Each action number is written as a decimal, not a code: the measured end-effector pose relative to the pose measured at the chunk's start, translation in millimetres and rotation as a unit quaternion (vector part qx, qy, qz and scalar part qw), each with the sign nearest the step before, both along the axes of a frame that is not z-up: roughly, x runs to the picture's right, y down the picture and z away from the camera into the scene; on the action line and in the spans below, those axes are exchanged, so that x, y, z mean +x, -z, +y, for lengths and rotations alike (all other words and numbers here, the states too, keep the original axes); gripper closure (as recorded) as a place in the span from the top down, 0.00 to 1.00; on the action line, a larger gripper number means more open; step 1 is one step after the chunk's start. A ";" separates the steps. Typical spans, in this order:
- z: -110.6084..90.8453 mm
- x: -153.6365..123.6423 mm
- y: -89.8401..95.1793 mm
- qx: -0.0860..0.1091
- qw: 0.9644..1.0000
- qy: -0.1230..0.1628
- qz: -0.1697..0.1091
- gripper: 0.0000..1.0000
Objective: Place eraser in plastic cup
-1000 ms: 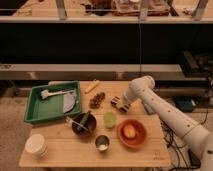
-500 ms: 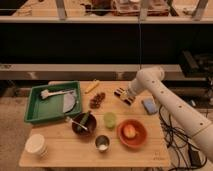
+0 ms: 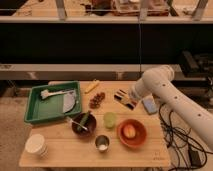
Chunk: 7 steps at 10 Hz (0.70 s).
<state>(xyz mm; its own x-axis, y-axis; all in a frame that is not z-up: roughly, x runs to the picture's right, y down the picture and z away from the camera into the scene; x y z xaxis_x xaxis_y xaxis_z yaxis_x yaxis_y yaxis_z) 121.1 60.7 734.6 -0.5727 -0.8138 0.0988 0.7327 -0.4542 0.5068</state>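
**Camera view: table stock**

We log the gripper (image 3: 131, 103) just beside the eraser (image 3: 121, 95), at its 10 o'clock; whether it grips we cannot tell. The eraser lies on the table (image 3: 65, 150). The plastic cup (image 3: 109, 120) stands upright at the eraser's 7 o'clock, apart.

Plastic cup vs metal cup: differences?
The plastic cup is pale yellow-green; the metal cup is shiny grey. The plastic cup stands farther back; the metal cup sits nearer the camera. Both are upright and open-topped. The gripper is by the eraser.
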 end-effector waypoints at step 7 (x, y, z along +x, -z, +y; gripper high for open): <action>45.5 -58.2 20.5 0.019 0.999 0.011 -0.048 0.00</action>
<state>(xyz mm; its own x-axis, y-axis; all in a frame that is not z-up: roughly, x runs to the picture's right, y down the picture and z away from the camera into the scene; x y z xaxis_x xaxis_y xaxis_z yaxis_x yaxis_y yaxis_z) 62.8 106.2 714.1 -0.5967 -0.8024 0.0125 0.6708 -0.4901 0.5566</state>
